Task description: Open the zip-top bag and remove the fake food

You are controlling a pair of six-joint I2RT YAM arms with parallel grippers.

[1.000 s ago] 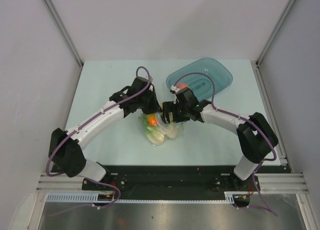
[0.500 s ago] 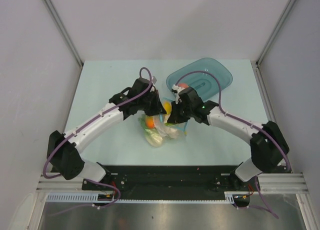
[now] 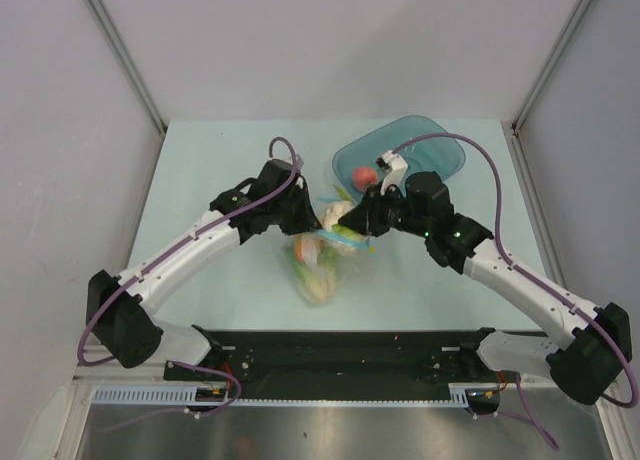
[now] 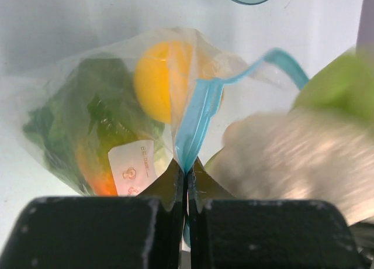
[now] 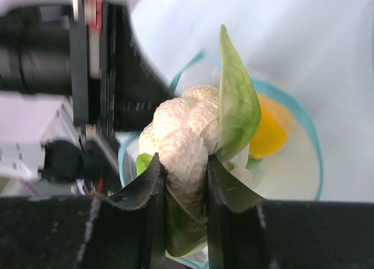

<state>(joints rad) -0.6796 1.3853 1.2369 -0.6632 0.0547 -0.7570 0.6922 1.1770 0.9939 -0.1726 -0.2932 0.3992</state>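
Observation:
The clear zip-top bag [image 3: 318,268] lies at the table's middle, its mouth held up and open. My left gripper [image 4: 187,172] is shut on the bag's light blue zip strip [image 4: 197,120]. Through the plastic I see a yellow-orange fruit [image 4: 156,80], green leaves [image 4: 87,114] and a white label [image 4: 134,166]. My right gripper [image 5: 184,161] is shut on a whitish piece of fake food with green leaves [image 5: 188,131]. It hangs just above the bag mouth [image 3: 340,218]. A red piece [image 3: 363,176] lies in the teal tray.
The teal translucent tray [image 3: 425,148] stands at the back right, just behind the right gripper. The left arm's black wrist [image 5: 70,52] is close to the right gripper's left side. Grey walls enclose the table on three sides.
My right gripper went from open inside the bag to shut on the whitish leafy piece and drew it up and back out of the mouth. The left gripper kept hold of the zip strip.

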